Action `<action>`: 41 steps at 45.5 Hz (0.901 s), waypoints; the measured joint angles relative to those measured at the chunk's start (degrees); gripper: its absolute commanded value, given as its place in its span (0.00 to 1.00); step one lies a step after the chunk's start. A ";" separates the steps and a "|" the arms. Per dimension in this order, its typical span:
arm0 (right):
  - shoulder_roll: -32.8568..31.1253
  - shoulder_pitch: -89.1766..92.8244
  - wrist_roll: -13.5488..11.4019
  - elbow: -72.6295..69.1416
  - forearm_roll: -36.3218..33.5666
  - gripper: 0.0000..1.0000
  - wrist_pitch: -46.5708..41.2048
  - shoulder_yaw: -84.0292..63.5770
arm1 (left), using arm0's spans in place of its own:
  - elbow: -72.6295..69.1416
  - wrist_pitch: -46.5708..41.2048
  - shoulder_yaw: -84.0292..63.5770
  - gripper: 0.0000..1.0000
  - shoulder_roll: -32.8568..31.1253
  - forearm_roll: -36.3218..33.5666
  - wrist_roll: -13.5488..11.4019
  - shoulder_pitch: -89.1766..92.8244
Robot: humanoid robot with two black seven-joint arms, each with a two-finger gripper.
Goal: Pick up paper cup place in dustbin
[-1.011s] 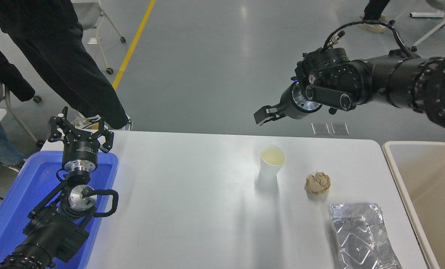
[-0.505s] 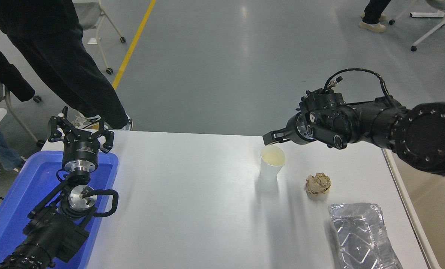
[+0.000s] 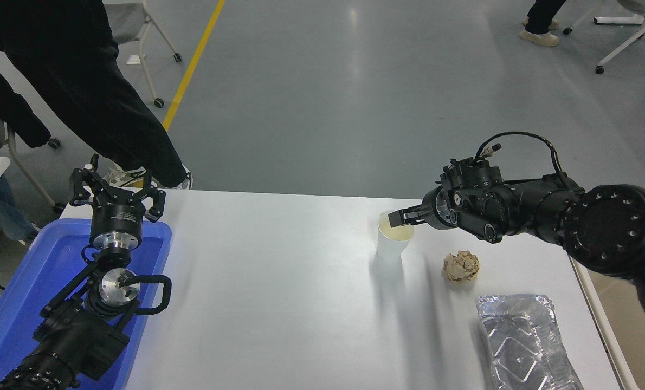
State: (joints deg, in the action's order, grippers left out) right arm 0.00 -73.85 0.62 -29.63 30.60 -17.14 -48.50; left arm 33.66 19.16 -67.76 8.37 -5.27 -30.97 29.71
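Paper cup (image 3: 394, 238): white, tapered, cream inside, upright on white counter (image 3: 279, 281), toward far edge, right of centre.

Right gripper (image 3: 401, 219): black, entering from right edge on horizontal arm; tip directly over cup mouth, at far-right part of rim. Jaws narrow in profile, close together; whether any gap remains, or whether rim is pinched, cannot tell. Contact with cup not certain.

Crumpled brown paper ball (image 3: 461, 266): on counter, near cup, right of it and slightly nearer camera, apart from it; below right arm's wrist section.

Silver foil tray (image 3: 523, 341): on counter, near-right corner, nearer camera than ball, not touching it; partly cut by bottom edge.

Dustbin (image 3: 599, 319): cream-beige, beside counter's right end; only a strip of rim and inner wall visible below right arm, rest hidden by arm.

Left gripper (image 3: 115, 192): black, parked at far-left corner of counter, over far end of blue plastic tub (image 3: 19, 303); jaws spread apart, nothing between them. Left arm running down to lower-left corner, over tub.

Blue plastic tub: on counter's left end, largely covered by left arm.

Person (image 3: 78, 81): in black clothing, standing at far-left side beyond counter, one shoe close to counter's far edge. Second person's feet (image 3: 539, 30) at top right, on grey floor, well apart from counter. Yellow floor line (image 3: 192, 65) at upper left.
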 measured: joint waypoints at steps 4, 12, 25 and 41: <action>0.00 0.77 0.00 0.39 0.27 0.85 0.43 0.21 | 0.00 0.00 0.00 0.99 0.01 0.00 0.00 0.00; 0.00 1.73 0.00 0.81 0.53 0.55 0.97 0.43 | 0.00 0.00 0.00 0.99 0.04 0.00 0.00 0.00; 0.00 2.75 0.00 1.07 0.71 0.36 1.53 0.49 | 0.00 0.00 0.00 0.99 0.06 0.00 0.00 0.00; 0.00 3.25 0.00 1.09 0.71 0.00 1.45 0.50 | 0.00 0.00 0.00 0.99 0.06 0.00 0.05 0.00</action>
State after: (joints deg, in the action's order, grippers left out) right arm 0.00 -70.60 0.61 -28.54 31.31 -15.69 -47.99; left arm 33.66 19.16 -67.76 8.43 -5.27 -30.92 29.71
